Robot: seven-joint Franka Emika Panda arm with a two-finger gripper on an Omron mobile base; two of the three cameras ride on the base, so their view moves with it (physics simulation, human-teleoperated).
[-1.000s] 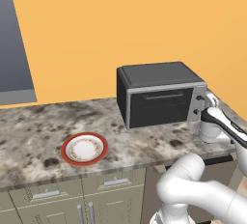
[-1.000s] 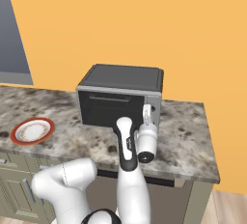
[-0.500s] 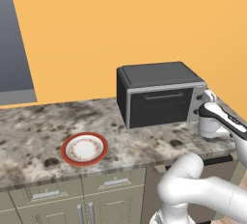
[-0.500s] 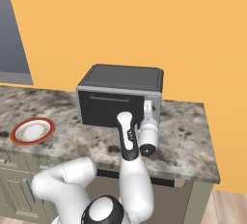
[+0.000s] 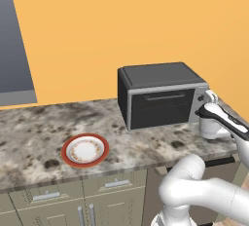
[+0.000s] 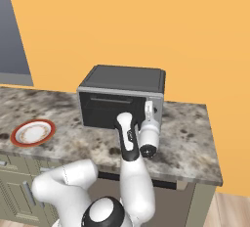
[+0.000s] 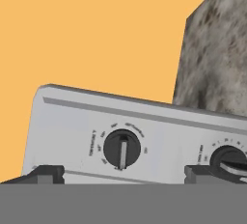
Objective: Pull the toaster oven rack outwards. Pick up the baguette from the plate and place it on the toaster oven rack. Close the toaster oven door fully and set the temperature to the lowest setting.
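Orange wall backs a speckled stone counter (image 5: 29,132). Toaster oven (image 5: 160,94) stands at the counter's right end, door (image 5: 160,107) shut. Both base views show the plate (image 5: 85,150) well to its left, with a bare white centre. Gripper (image 7: 123,174) sits just in front of the oven's right-hand control strip (image 7: 144,136), fingers spread wide, holding nothing. Hand view alone shows the strip up close: one dark knob (image 7: 122,149) lies between the fingertips, a second knob (image 7: 229,158) sits just behind one fingertip. Whether any tip touches cannot be told.
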